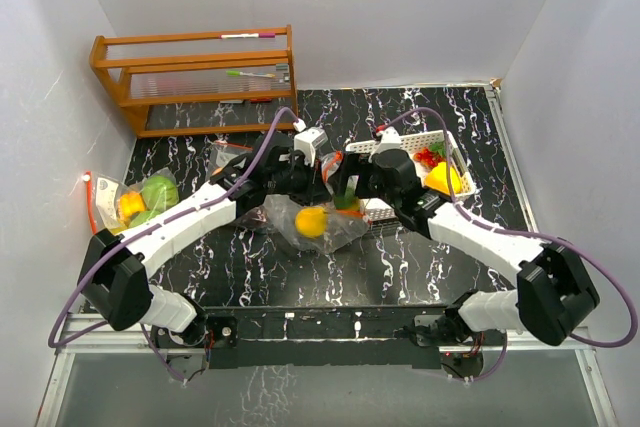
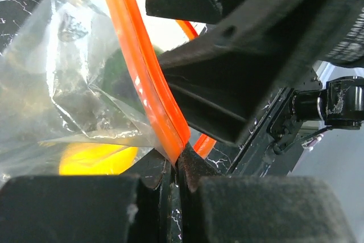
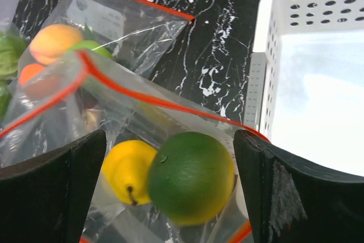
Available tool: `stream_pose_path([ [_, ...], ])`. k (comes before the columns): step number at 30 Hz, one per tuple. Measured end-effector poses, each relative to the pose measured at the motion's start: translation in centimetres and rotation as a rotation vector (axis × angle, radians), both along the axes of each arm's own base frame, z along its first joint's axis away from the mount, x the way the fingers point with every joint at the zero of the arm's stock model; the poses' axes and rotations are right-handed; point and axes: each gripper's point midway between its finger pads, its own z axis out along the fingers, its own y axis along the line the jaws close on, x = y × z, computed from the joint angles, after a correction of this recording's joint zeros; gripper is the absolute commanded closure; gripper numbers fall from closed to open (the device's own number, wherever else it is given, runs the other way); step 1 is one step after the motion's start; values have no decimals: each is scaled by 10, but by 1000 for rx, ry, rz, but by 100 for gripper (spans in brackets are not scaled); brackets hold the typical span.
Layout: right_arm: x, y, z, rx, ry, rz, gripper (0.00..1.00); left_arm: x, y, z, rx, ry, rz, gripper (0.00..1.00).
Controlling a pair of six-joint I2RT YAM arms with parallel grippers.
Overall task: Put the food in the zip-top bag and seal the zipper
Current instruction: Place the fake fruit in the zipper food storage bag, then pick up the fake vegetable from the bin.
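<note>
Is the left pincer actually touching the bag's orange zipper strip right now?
Touching. In the left wrist view the orange zipper strip runs down into the left pincer, which is closed on it with no gap showing.

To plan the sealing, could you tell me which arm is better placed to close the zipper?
Probably left: the left gripper is shut on the orange zipper, while the right gripper hangs open over the green fruit.

A robotics lab test cell: plain white panels [image 1: 400, 7] box in a black marble-patterned bench [image 1: 300, 267], with the cabled left arm [image 1: 180, 227] and right arm [image 1: 480, 237] bolted to a rail [image 1: 320, 325], and a wooden rack [image 1: 195, 82] and white perforated basket [image 1: 415, 137] as props
</note>
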Motion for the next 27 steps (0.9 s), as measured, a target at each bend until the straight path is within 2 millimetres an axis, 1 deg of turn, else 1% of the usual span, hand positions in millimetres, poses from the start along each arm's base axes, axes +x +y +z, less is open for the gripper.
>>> stream_pose_path([
  [4, -7, 3, 20, 25, -38, 21, 2, 0, 0, -5, 5, 7, -1, 100],
  [8, -18, -6, 50, 59, -93, 18, 2, 1, -1, -10, 12, 17, -3, 100],
  [10, -22, -16, 61, 55, -118, -11, 2, 1, -1, -12, 16, 21, -3, 100],
  [12, -23, -34, 68, 18, -134, -71, 2, 1, -1, -12, 17, 19, -3, 100],
  [14, -19, -50, 71, -31, -131, -131, 2, 1, -1, -12, 19, 18, -4, 100],
  [15, -13, -60, 71, -64, -125, -165, 2, 1, 0, -12, 20, 18, -4, 100],
  [18, 11, -97, 64, -176, -90, -292, 2, 0, 0, -12, 22, 15, -7, 100],
  [21, 31, -143, 40, -318, -27, -421, 2, 0, 0, -11, 20, 14, -9, 100],
  [24, 43, -183, 14, -467, 49, -493, 2, -1, 0, -9, 15, 11, -12, 100],
  [27, 50, -202, -7, -577, 105, -500, 2, -1, -1, -7, 9, 7, -15, 100],
])
